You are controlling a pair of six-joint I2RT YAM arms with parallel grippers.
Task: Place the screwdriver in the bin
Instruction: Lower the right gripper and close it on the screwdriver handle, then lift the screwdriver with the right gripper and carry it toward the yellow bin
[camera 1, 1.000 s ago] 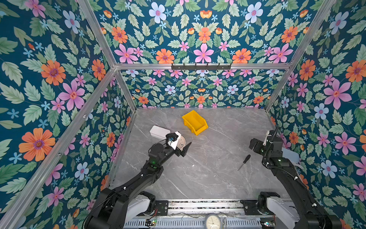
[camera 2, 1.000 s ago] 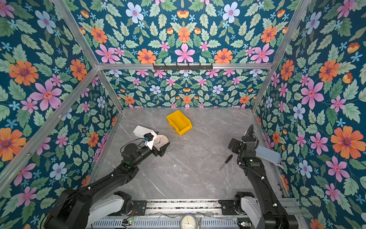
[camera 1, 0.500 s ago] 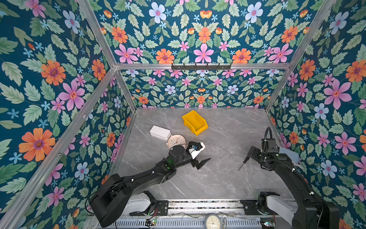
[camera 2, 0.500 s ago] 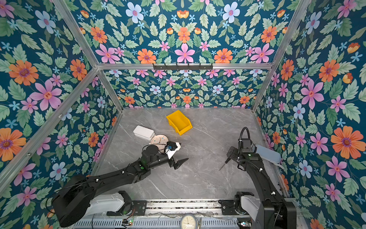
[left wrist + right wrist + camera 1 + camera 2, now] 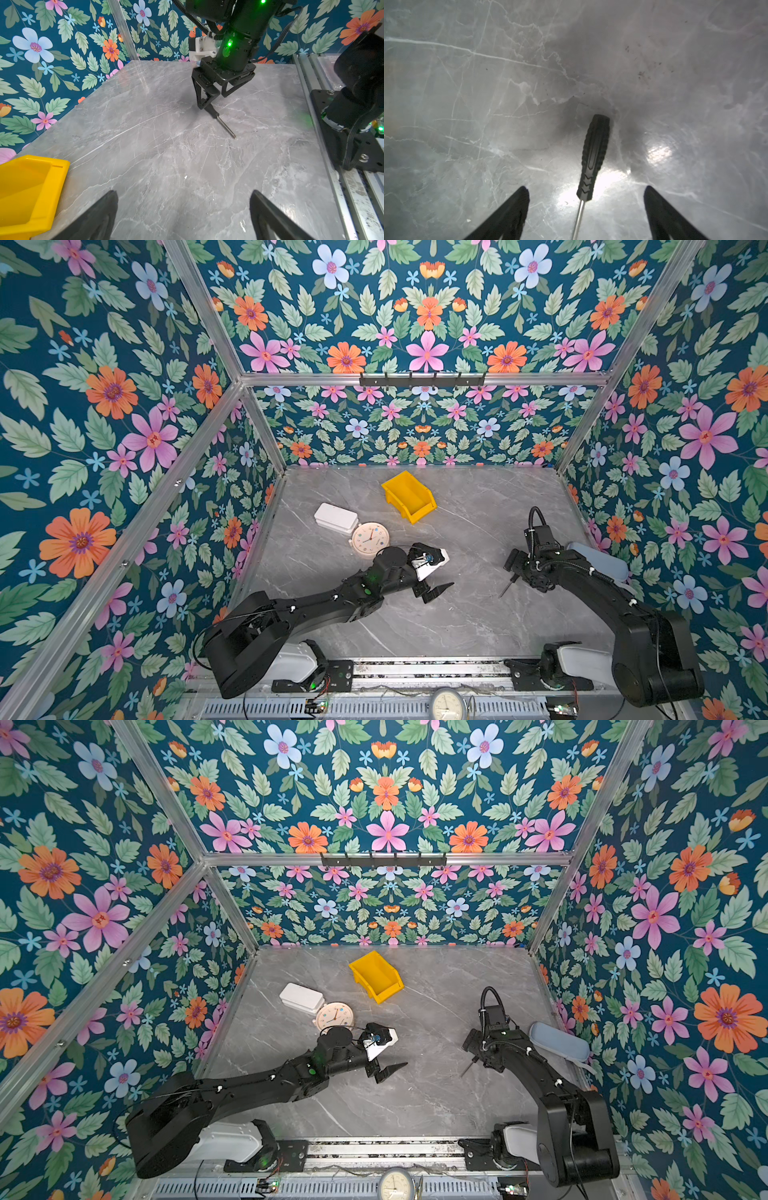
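The right tool (image 5: 585, 188) is open, its fingers standing either side of the screwdriver (image 5: 595, 153), which lies on the bench (image 5: 457, 626) at centre right in both top views. The bin (image 5: 399, 493) sits well apart, upper centre. The left tool (image 5: 184, 192) is open and empty.

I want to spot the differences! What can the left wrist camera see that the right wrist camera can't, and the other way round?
Only the left wrist view: the yellow bin, the flowered walls and the whole right end effector, open over the screwdriver. Only the right wrist view: the ribbed grip of the handle, close up. Both: the screwdriver lying on the grey table.
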